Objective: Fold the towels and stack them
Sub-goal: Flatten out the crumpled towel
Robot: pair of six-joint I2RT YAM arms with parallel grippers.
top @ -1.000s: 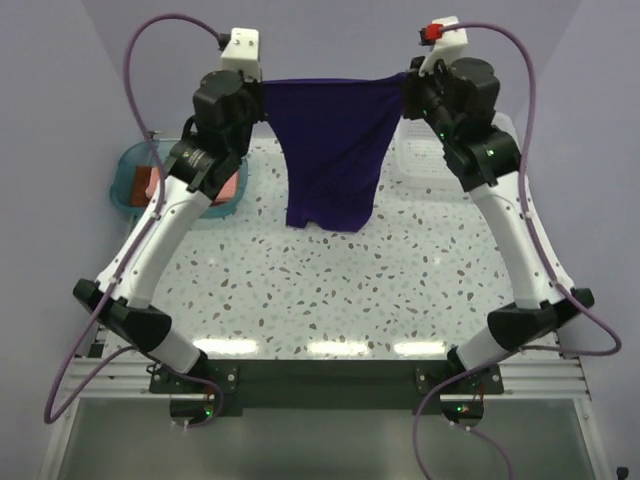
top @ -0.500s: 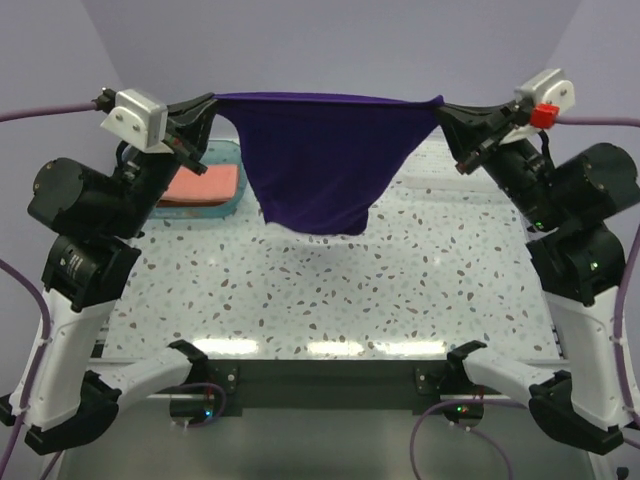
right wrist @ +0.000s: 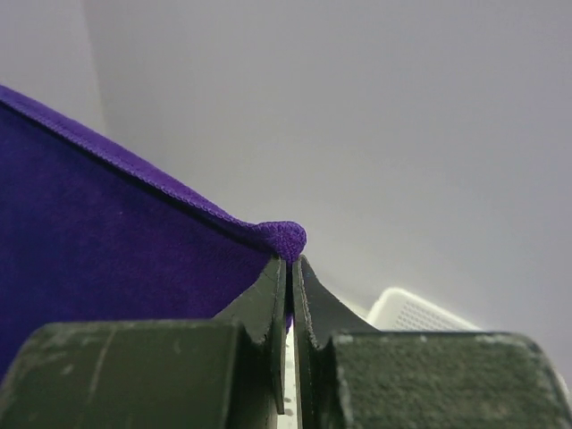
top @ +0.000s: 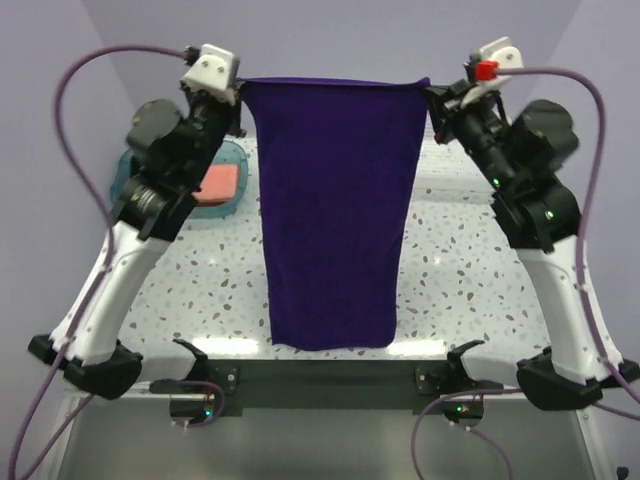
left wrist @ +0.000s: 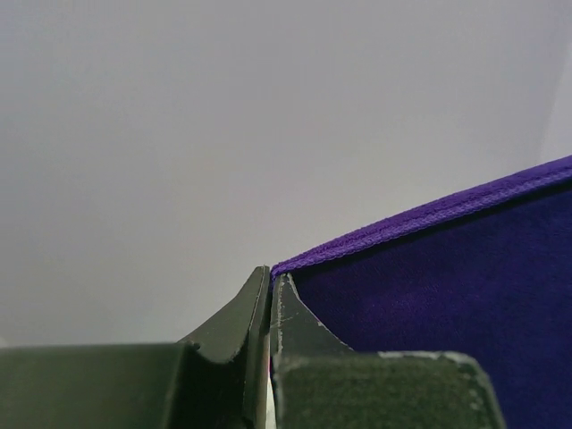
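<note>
A deep purple towel (top: 335, 210) hangs flat and full length above the table, stretched between both arms. My left gripper (top: 240, 90) is shut on its top left corner; in the left wrist view the gripper (left wrist: 271, 279) pinches the purple towel (left wrist: 447, 268) at the hem. My right gripper (top: 430, 92) is shut on the top right corner; the right wrist view shows the gripper (right wrist: 290, 265) with a nub of the purple towel (right wrist: 107, 223) poking above the tips. A salmon pink towel (top: 218, 182) lies in the teal tray (top: 232, 205). The brown one is out of view.
The white mesh basket (top: 445, 172) sits at the back right behind the right arm, its rim (right wrist: 416, 313) visible in the right wrist view. The speckled table (top: 460, 270) spreads beneath the hanging cloth, whose lower edge reaches near the table's front edge.
Both arms rose and drew the corners level. The purple towel, bunched and sagging before, now hangs straight and fully unfurled as a long rectangle.
</note>
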